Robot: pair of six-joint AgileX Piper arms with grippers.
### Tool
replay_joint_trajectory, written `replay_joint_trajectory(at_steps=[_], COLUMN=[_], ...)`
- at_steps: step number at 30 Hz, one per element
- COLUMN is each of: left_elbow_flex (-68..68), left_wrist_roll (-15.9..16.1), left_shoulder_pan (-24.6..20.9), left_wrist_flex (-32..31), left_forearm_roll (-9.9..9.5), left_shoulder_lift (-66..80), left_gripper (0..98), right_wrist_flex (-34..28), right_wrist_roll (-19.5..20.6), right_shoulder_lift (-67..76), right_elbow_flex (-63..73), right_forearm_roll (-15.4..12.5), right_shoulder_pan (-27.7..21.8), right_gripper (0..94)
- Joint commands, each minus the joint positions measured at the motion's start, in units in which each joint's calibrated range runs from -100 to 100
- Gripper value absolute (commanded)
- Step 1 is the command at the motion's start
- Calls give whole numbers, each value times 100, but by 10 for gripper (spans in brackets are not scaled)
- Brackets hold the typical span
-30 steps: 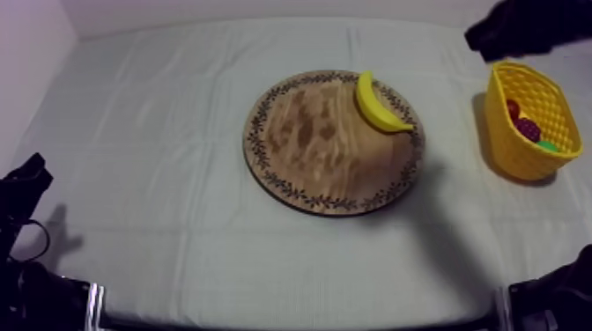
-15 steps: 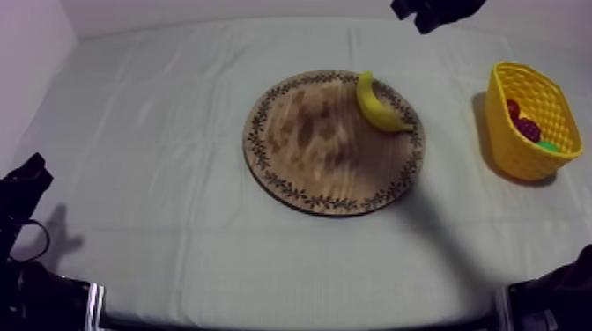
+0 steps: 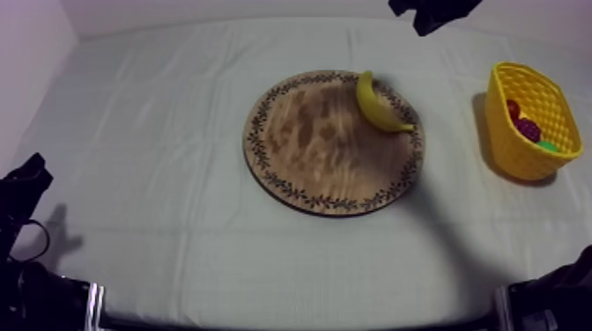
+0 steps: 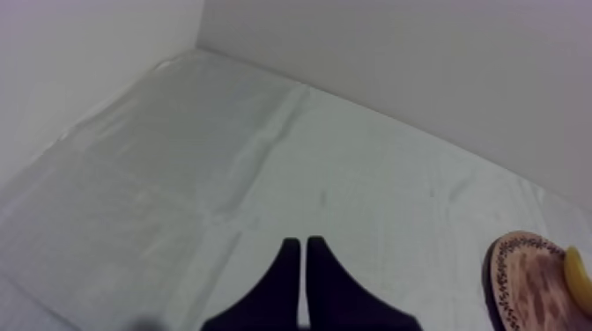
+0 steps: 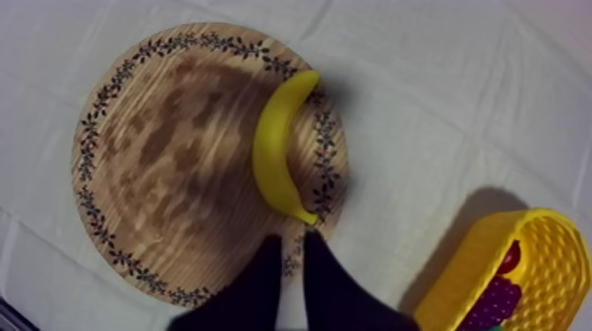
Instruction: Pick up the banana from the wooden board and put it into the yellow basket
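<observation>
I'm hovering my right gripper (image 5: 291, 251), fingers slightly open, over the round patterned wooden board (image 5: 159, 158). The curved yellow toy banana (image 5: 277, 150) is lying on it just ahead, long axis pointing away. My left gripper (image 4: 304, 242), closed, is idling well apart.

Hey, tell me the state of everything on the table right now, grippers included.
Round wooden board with patterned rim: flat on the cloth, one fruit on it.
Curved yellow toy banana: lying at the board's edge, not gripped.
Yellow basket: upright, holding a small red fruit and purple grapes.
Left gripper: shut, empty, over bare cloth.
Right gripper: slightly open, empty, clear of the banana.
</observation>
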State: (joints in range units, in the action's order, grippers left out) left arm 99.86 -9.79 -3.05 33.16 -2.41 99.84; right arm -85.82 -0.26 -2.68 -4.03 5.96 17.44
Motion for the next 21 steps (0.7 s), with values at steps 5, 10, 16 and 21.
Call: replay_joint_trajectory(at_steps=[5,10,16,21], left_elbow_flex=[3,3,3,3], left_wrist_roll=[0,0,0,0], left_shoulder_pan=[-2,-2,-2,-2], left_wrist_flex=[-1,-1,-1,-1], left_forearm_roll=[-1,-1,-1,-1], left_shoulder_lift=[-2,-2,-2,-2], left_gripper=[1,1,1,1], right_wrist_flex=[-54,-133,-172,-84], right_wrist_roll=[-84,-9,48,112], right_shoulder_lift=[38,46,-5,-188], right_elbow_flex=[-13,-4,-55,-268], right_forearm_roll=[-24,-30,-28,-39], right_shoulder_pan=[7,15,47,79], right_gripper=[502,718,831,863])
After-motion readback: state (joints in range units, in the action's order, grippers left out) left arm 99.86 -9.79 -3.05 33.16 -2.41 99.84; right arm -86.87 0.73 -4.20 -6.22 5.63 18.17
